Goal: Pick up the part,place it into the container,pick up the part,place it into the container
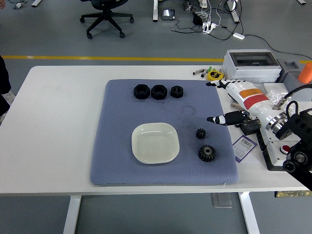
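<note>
On the blue-grey mat (pixel 117 161) lie two black gears: a small gear (pixel 201 133) and a larger gear (pixel 207 153) near the mat's right edge. Three black hex nuts (pixel 158 91) sit in a row at the mat's far side. The white square dish (pixel 155 143) stands in the middle and holds nothing. My right hand (pixel 214 102), white with black fingertips, reaches in from the right. Its fingers (pixel 225 118) are spread and hold nothing, and one fingertip points left just above and right of the small gear. The left arm is out of the picture.
A grey box (pixel 251 66), a yellow tape measure (pixel 214 75) and markers (pixel 199 72) lie at the far right. A barcode tag (pixel 243 146) and a white device (pixel 275 146) sit right of the mat. A dark sleeve (pixel 3 80) shows at the left edge.
</note>
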